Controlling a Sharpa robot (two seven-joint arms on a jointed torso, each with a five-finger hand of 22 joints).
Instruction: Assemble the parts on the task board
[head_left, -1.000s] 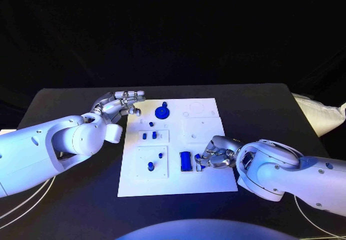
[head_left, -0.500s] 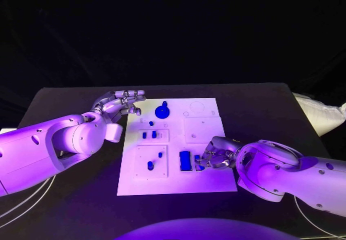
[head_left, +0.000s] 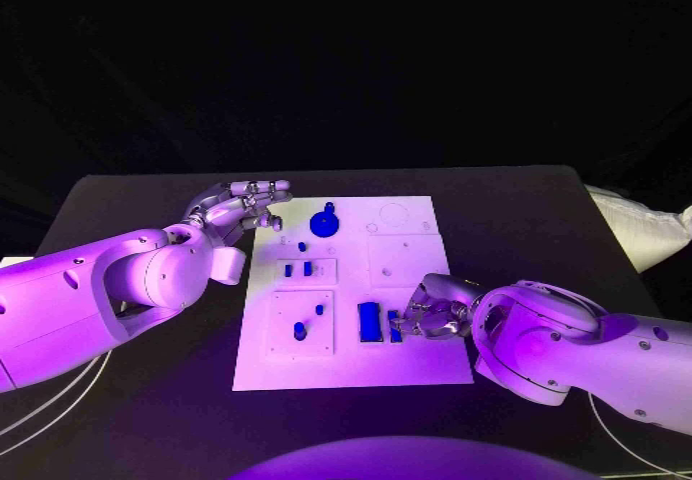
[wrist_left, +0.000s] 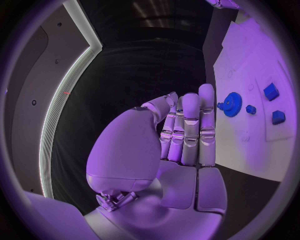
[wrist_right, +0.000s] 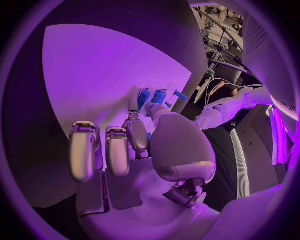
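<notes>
Nothing is shifting: my right robot hand (head_left: 430, 312) is still pinching a part (head_left: 395, 326) at the board (head_left: 418, 365); my left robot hand (head_left: 238, 210) is hovering empty, fingers extended; assembly is unfinished.

The black surface (head_left: 144, 410) stretches in front of me, dark and matte. The white task board (head_left: 411, 365) lies flat on it near the middle, its long sides running away from me. Off the surface's far right corner a pale crumpled cloth-like bundle (head_left: 642, 228) sits; I cannot tell whether it touches the surface.
</notes>
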